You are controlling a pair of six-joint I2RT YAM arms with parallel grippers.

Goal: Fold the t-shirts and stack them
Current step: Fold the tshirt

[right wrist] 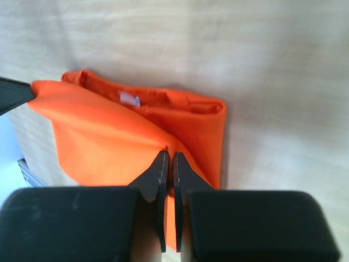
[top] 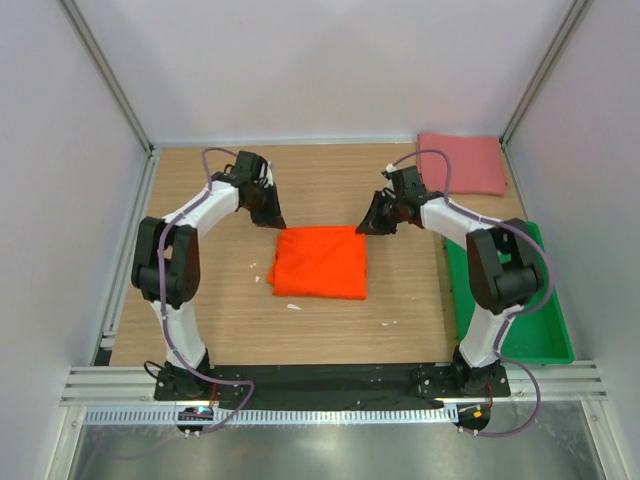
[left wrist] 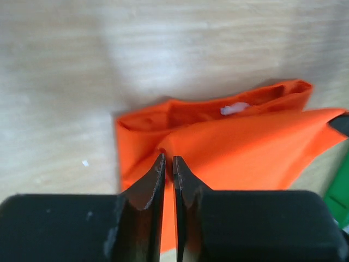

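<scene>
Pinching the far left corner of the orange t-shirt (top: pixel 320 265), the left gripper (left wrist: pixel 168 159) has its two black fingers drawn almost together. Only a thin slit shows between them, and the cloth rises in a small peak to their tips. The right gripper (right wrist: pixel 168 155) is clamped tight on the far right corner of the same shirt, where the fabric tents up to its tips in the same way.

Between the two grippers the top layer of cloth is lifted along the far edge. Beneath it, both wrist views show a folded-under band of orange with a small white label (left wrist: pixel 234 108).

The rest of the orange shirt lies flat as a rough square in the middle of the wooden table (top: pixel 230 310). A few white specks (top: pixel 293 306) sit on the wood just beside its near edge.

The pink-red t-shirt (top: pixel 462 163) lies folded flat in the far right corner of the table, well apart from the orange one. A green tray (top: pixel 545 330) runs along the table's right edge, partly hidden behind the right arm.
</scene>
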